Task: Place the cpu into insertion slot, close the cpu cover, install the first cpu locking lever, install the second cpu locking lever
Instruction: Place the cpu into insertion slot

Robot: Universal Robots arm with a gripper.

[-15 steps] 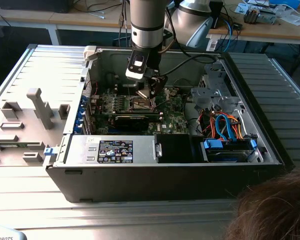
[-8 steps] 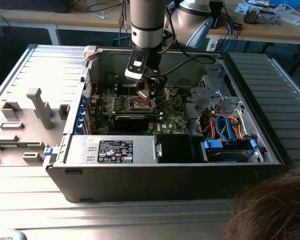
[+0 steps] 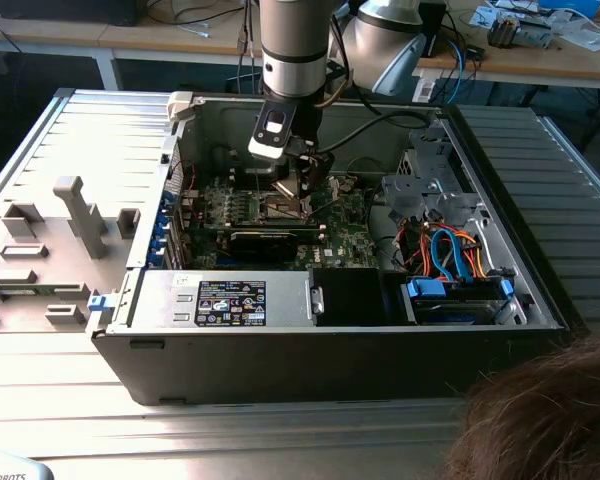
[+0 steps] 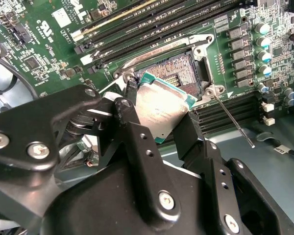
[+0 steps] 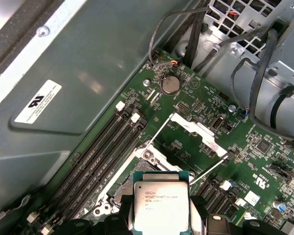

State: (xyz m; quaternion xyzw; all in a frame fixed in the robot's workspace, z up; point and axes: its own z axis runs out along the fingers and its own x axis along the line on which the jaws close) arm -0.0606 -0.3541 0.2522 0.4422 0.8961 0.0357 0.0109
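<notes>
Exterior view. A dark sheet-metal computer case (image 3: 280, 370), lid off, is laid flat on a ribbed metal table (image 3: 280, 430). A green circuit board (image 3: 345, 235) is seen inside it. The arm is lowered from above, with the gripper (image 3: 302, 190) set just over the board. A blue drive carrier (image 3: 450, 292) with orange and blue cables is housed towards the exterior view's right. A grey moulded fixture (image 3: 60, 230) is laid out on the exterior view's left. A person's hair (image 3: 550, 420) is seen at the lower corner.

Second wrist view. The cpu (image 4: 164, 105), a flat square with a dull silver top and a thin green edge, is clamped between two matt black fingers (image 4: 137, 142), narrowed onto opposite edges. It is held tilted, just above the near edge of the insertion slot (image 4: 179, 68) and not seated. The slot's tan-gold contact field is left partly exposed within a bright metal frame. A thin steel locking lever (image 4: 232, 122) is angled out beside the frame. Long black memory slots (image 4: 152, 24) are ranged beyond, and a row of cylindrical capacitors (image 4: 262, 44) beside.

First wrist view. The chip's brushed metal top is shown face-on between the finger ends. Beyond it, the cpu cover (image 5: 198, 129), a thin silver frame plate, is swung open, with green board seen through its window. A round silver coin cell (image 5: 170, 84) is mounted further off. Black cables (image 5: 264, 63) are draped against the grey case wall (image 5: 88, 49).
</notes>
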